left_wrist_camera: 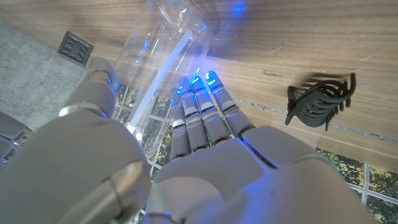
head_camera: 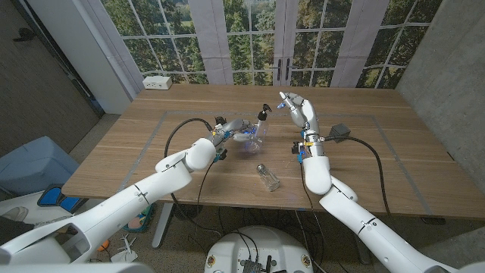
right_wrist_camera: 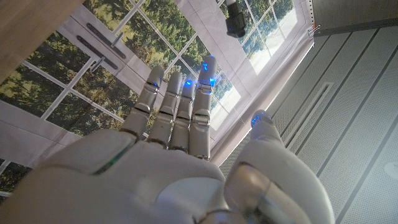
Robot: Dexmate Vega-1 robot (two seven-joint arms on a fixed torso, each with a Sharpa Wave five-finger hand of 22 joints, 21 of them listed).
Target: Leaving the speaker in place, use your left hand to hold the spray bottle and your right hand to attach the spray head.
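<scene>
Left hand holds the bottle; right hand lifted clear.

Head view: left hand (head_camera: 236, 130) grips the spray bottle (head_camera: 255, 133) mid-desk (head_camera: 364, 163), black spray head (head_camera: 264, 113) apparently on top; right hand (head_camera: 299, 110) spread, empty. Left wrist view: fingers (left_wrist_camera: 202, 106) wrap the clear bottle (left_wrist_camera: 155, 56). Right wrist view: fingers (right_wrist_camera: 177, 102) apart. Next, probably tightening; seating unclear.

Overhead head view, close wrist views

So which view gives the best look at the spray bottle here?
The head view: it shows the whole spray bottle, black spray head on top, held by the left hand above the table. The left wrist view shows only its clear body and dip tube, close up between the fingers.
</scene>
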